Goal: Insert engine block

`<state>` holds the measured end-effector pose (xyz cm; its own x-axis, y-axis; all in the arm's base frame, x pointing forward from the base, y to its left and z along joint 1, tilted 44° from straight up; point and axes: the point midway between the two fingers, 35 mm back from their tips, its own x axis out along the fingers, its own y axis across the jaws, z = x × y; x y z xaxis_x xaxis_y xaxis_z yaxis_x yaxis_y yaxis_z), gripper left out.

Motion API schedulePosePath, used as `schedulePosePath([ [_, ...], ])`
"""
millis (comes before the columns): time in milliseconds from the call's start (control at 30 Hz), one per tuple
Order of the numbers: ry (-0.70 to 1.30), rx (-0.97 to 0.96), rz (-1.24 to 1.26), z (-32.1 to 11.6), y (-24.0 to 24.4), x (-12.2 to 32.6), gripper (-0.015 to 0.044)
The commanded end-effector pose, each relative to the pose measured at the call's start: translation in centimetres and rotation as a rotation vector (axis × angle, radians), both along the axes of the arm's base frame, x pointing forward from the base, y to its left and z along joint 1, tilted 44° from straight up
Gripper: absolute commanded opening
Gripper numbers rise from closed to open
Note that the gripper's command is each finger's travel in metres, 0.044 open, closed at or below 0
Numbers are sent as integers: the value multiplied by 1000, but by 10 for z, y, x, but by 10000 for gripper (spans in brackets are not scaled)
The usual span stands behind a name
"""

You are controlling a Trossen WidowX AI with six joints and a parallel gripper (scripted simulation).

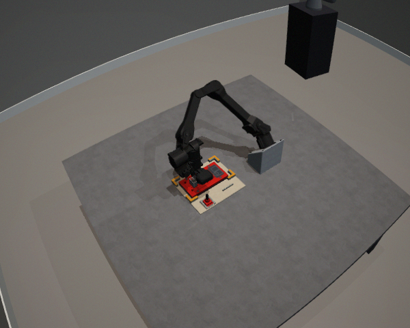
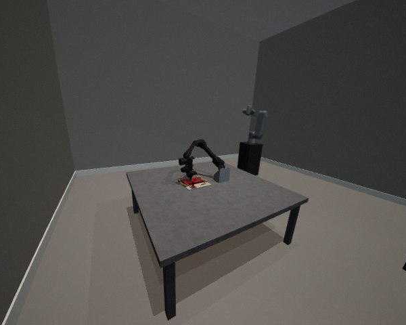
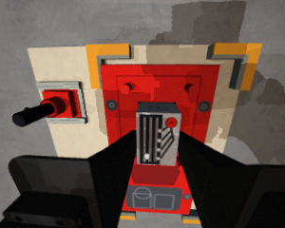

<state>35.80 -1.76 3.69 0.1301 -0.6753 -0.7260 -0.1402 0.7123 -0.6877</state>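
The gripper (image 1: pixel 195 179) (image 3: pixel 158 139) is shut on the engine block (image 1: pixel 193 182) (image 3: pixel 169 154), a small grey block whose upward face carries dark stripes and a red dot. The block is upright between the two black fingers over the red car body (image 1: pixel 217 179) (image 2: pixel 199 180) (image 3: pixel 118 87). It stands out above the body's surface. The opening and the rib are hidden under the block and fingers, so I cannot tell whether the block's lower end is in the opening. A darker red patch shows just below the block in the wrist view.
The body lies on a cream board (image 1: pixel 235 185) (image 3: pixel 66 138) between orange corner brackets (image 1: pixel 190 198) (image 3: pixel 249 54). A red piece with an upright black lever (image 1: pixel 208 201) (image 3: pixel 33 115) stands at the board's side. A grey slanted box (image 1: pixel 271 157) (image 2: pixel 222 175) stands by the arm's base.
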Motion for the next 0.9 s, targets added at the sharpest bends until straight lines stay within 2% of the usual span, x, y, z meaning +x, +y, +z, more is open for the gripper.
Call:
schedulePosePath([
  [0, 0, -5, 3, 0, -1, 0, 159],
  [600, 0, -5, 3, -2, -3, 1, 159],
  [867, 0, 0, 0, -2, -2, 1, 369],
])
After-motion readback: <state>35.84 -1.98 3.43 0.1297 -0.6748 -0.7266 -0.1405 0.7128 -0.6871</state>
